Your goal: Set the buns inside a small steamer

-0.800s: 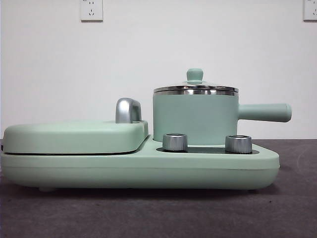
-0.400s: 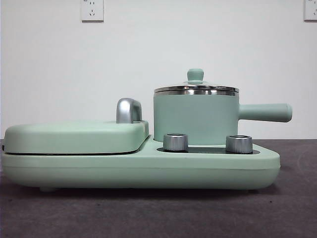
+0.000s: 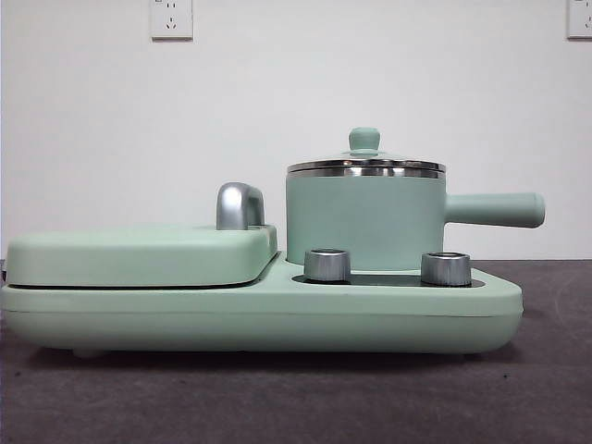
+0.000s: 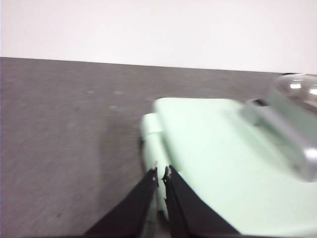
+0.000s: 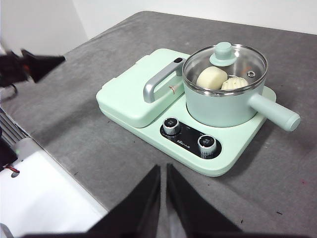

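Note:
The small steamer, a mint-green pot with a long side handle, stands on its base with the green-knobbed glass lid on. In the right wrist view the steamer holds both buns under the lid: the smooth cream-white bun and the ridged white bun. My right gripper is shut and empty, high above the table in front of the cooker. My left gripper is shut and empty, to the left of the flat griddle lid; it also shows in the right wrist view.
The mint-green cooker base carries the flat griddle lid with a chrome handle and two steel knobs. Grey cloth table all round. A white surface lies off the table's edge.

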Controlling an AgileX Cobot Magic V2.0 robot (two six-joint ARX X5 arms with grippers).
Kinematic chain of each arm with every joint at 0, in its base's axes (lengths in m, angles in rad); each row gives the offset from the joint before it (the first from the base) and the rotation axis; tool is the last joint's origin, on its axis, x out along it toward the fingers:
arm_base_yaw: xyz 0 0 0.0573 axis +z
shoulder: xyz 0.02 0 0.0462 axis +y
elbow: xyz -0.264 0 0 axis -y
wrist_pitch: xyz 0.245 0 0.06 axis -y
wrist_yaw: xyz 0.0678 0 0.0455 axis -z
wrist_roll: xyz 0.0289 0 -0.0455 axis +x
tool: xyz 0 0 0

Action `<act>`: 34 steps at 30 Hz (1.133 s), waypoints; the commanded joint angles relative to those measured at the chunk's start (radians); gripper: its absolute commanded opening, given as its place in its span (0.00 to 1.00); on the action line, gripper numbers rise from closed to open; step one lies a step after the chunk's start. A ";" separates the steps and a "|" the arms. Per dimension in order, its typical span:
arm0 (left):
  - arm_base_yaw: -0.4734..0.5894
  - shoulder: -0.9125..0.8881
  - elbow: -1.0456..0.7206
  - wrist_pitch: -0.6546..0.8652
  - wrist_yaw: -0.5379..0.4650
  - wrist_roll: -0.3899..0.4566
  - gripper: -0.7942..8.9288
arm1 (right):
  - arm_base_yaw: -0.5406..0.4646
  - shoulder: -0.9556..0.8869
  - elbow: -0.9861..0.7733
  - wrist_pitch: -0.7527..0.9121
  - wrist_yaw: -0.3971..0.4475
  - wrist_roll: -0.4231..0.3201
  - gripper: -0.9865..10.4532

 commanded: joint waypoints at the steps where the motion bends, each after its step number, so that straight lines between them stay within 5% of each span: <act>1: 0.032 -0.036 -0.076 0.041 -0.003 0.014 0.11 | 0.005 -0.001 0.009 0.008 -0.001 -0.008 0.10; 12: 0.126 -0.073 -0.190 0.065 -0.054 0.014 0.11 | 0.005 -0.001 0.009 0.008 -0.001 -0.008 0.10; 34: 0.127 -0.073 -0.217 0.110 -0.090 0.029 0.11 | 0.005 -0.001 0.009 0.008 -0.001 -0.008 0.10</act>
